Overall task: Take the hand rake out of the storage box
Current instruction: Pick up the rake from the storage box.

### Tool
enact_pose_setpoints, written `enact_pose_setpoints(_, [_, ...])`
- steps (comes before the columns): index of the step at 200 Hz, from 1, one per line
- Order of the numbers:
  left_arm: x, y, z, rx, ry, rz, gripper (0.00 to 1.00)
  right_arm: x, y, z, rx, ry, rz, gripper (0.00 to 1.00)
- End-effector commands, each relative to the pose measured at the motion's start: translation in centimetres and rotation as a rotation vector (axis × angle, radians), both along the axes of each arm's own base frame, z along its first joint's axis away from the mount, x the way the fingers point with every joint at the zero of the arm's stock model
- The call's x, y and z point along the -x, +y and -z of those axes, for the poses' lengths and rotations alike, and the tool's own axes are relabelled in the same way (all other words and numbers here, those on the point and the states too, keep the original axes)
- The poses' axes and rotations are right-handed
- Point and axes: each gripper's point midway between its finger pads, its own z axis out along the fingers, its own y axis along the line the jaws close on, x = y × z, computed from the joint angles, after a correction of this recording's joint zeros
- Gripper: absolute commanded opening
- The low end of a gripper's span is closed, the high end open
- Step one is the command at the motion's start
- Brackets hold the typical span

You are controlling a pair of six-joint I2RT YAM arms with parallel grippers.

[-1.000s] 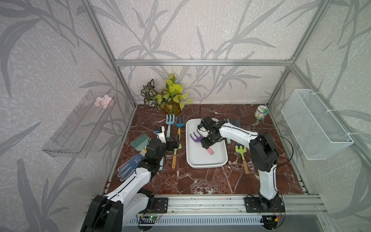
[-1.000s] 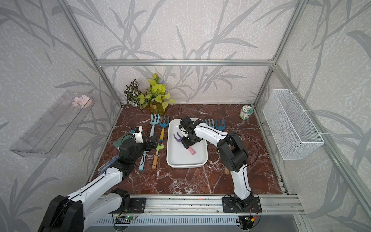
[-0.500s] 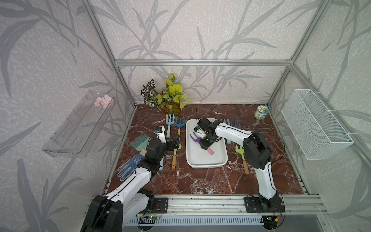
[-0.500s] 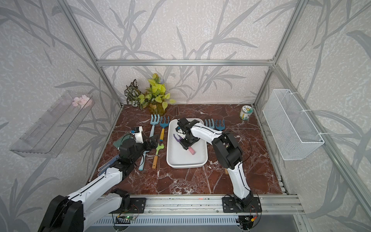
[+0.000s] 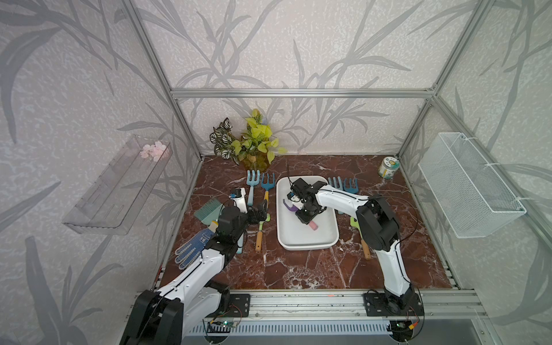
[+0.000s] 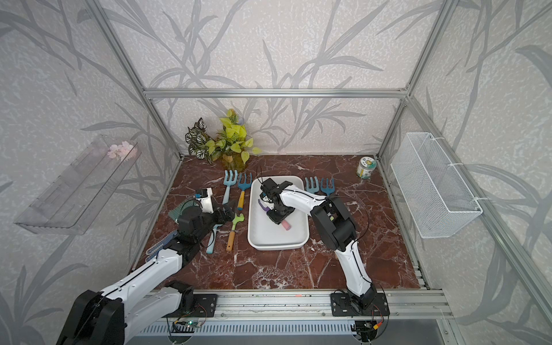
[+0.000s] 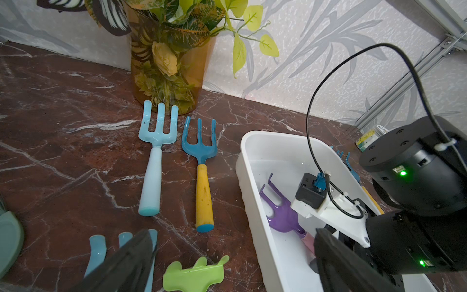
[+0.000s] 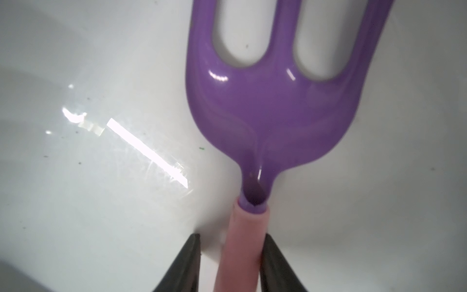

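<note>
The tabletop (image 5: 298, 268) carries the storage box (image 5: 294, 233) about midway between its left and right edges, a little nearer the far edge than the near one. Nothing has left the box yet, so I judge the task to be at its first step, the grasp, with the lift and the carry over the rim all still to do.

The left gripper (image 7: 233, 240) hangs over the loose garden tools (image 7: 202, 177) that lie on the tabletop just left of the box. Its fingers are spread wide with nothing between them, and it plays no part in the grasp.

The right gripper (image 8: 231, 239) is down inside the box, low over its floor, as both top views show.

The hand rake (image 8: 273, 113) lies on the white floor of the box. Its purple head points toward the box's far left corner and its pink handle (image 5: 313, 225) toward the near right.

In the right wrist view the fingers (image 8: 187, 263) stand one on each side of the handle, just below the neck where the purple head joins it. One finger looks to be touching the pink. A thin strip of white floor shows between the other and the handle, so the grip does not look clamped yet. What remains, as I judge it, is to finish the pinch, raise the rake clear of the rolled rim, and set it on the tabletop.
</note>
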Motion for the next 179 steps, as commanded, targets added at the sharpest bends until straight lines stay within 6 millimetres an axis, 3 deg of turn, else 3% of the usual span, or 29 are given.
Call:
enact_pose_setpoints(1, [-0.3,0.0,-0.8,0.0,-0.026,0.003,1.0,0.9,-1.1,1.3,0.073,0.042,0.014,0.35])
enact_pose_setpoints(67, [-0.2,0.0,-0.8,0.001,-0.028,0.002,1.0,1.3,-1.8,1.6,0.102,0.055,0.043,0.12])
enact_pose_setpoints(179, [-0.2,0.0,-0.9,0.001,-0.031,0.003,1.0,0.3,-0.9,-7.7,-0.322,-0.065,0.213,0.08])
